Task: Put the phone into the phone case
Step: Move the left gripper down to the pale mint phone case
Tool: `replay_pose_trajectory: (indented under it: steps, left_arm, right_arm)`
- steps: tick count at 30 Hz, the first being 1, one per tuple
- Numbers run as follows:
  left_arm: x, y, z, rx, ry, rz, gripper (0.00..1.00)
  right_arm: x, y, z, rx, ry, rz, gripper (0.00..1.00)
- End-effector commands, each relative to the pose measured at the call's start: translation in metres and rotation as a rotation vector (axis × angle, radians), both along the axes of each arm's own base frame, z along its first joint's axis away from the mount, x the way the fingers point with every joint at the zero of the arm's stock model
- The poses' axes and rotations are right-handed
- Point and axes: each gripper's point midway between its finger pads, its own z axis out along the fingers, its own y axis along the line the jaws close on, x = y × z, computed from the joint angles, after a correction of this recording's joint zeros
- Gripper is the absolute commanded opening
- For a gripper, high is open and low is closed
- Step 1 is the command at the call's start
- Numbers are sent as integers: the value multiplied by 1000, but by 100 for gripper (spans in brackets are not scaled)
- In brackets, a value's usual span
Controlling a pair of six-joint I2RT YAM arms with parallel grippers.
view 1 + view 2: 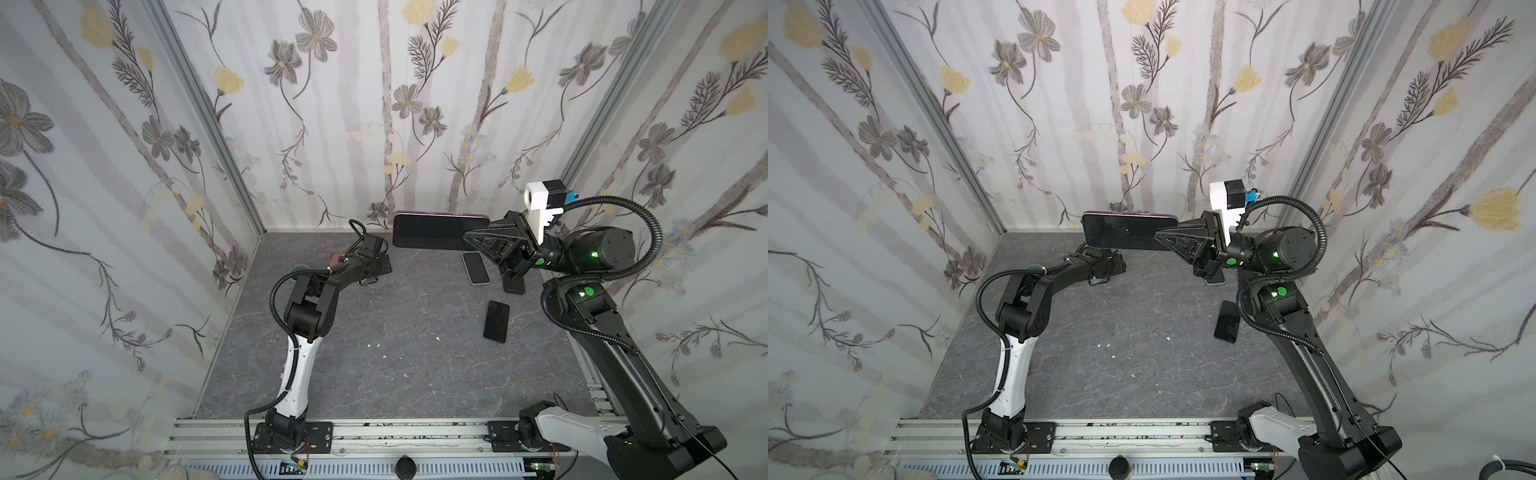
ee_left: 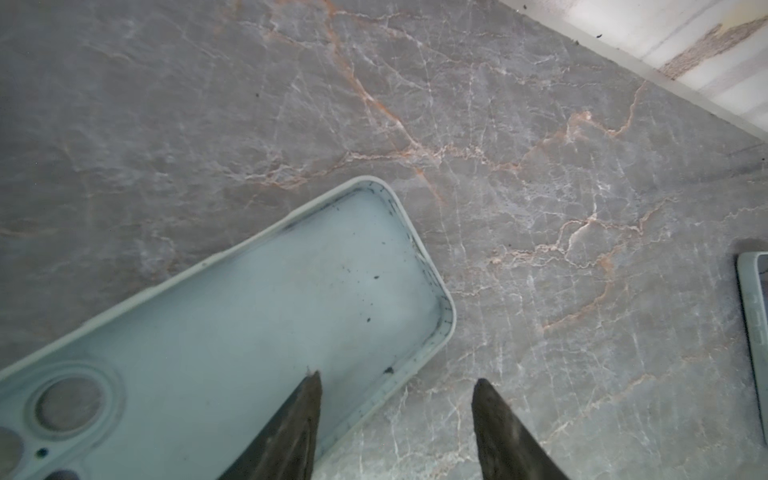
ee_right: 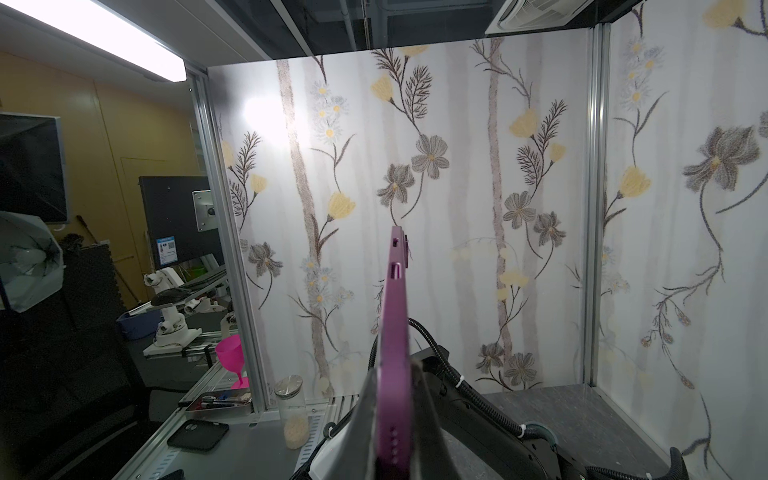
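Right wrist: right hand [image 3: 395, 374] clamped on purple phone [image 3: 395, 299]; left hand [image 2: 397, 377] parted astride case [image 2: 249, 316] rim.

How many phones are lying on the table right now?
2. A pale-edged phone sits back right; a black phone lies in front of it. A dark slab half hidden under the right wrist may be a third. The purple phone is in the right fingers, not lying.
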Motion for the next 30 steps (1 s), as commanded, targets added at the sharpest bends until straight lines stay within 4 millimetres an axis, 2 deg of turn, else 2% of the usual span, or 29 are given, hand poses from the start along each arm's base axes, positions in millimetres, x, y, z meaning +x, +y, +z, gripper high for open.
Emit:
replay_pose_trajectory:
  steps: [1, 5, 13, 21, 30]
  left_arm:
    - [-9, 4, -21, 20, 64, 1, 61]
    - [-9, 3, -28, 26, 75, -3, 61]
    - [-16, -11, -27, 16, 80, -79, 61]
    - [-48, -38, -24, -3, 92, -193, 62]
    - [-95, -73, -17, -53, 113, -312, 62]
  right_arm:
    - [-10, -5, 14, 42, -50, 7, 0]
    - [-12, -6, 17, 54, -46, 17, 0]
    - [-13, -8, 18, 65, -35, 4, 0]
    - [-13, -10, 21, 77, -28, -12, 0]
    - [-8, -11, 21, 75, -17, -40, 0]
